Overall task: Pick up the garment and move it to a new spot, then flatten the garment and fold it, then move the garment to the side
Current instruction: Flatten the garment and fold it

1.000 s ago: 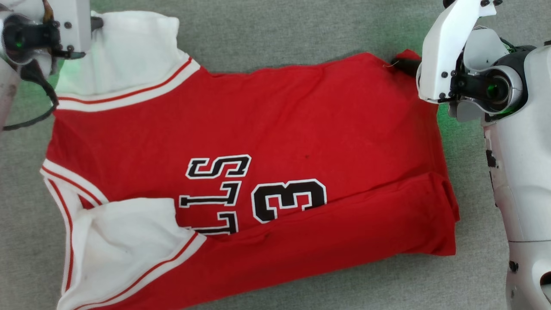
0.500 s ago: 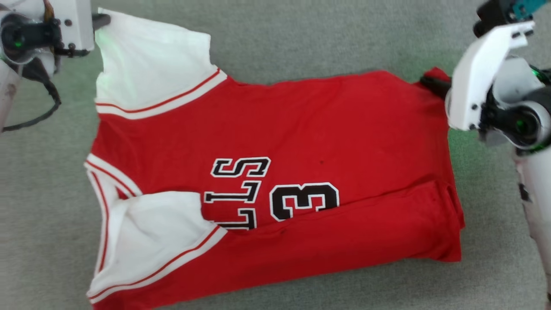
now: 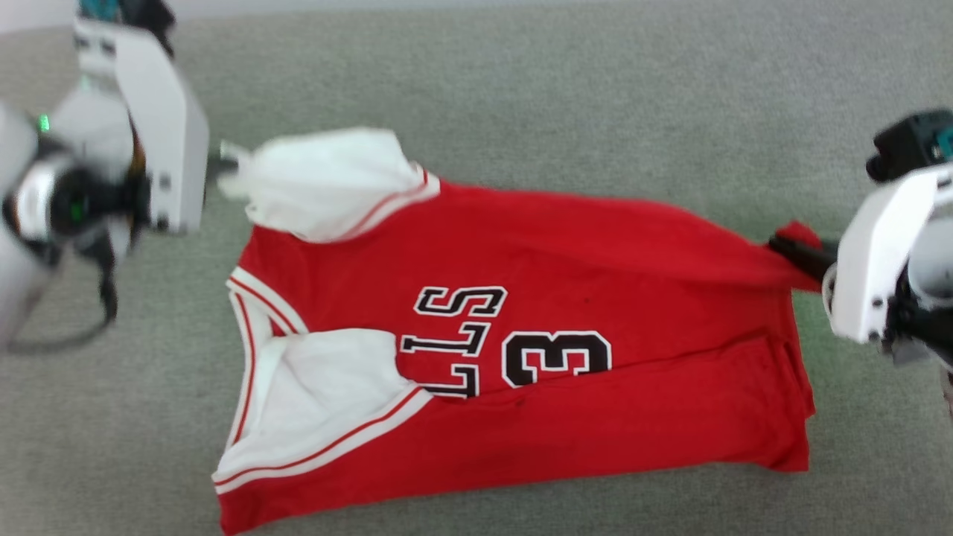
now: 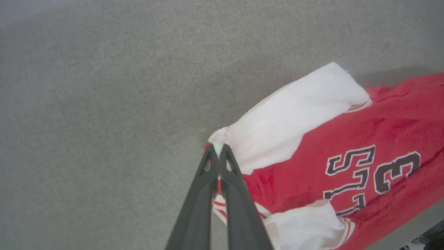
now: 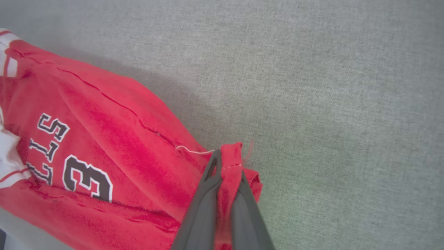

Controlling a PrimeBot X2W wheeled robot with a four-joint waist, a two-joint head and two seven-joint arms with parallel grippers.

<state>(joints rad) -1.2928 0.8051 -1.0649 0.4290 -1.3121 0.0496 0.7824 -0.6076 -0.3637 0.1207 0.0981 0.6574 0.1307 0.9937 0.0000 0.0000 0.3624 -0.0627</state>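
Arms spread wide: left gripper [image 4: 218, 150] clamps a sleeve of the red, white-sleeved jersey [image 3: 595, 253]; right gripper [image 5: 226, 166] pinches its hem corner.

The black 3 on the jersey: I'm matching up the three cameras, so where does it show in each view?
Head view: the 3 sits just right of centre, below the middle, on the garment.
Left wrist view: far right, below mid-height.
Right wrist view: lower left.
Shared landmark: the black lettering right beside the 3 in all three views.
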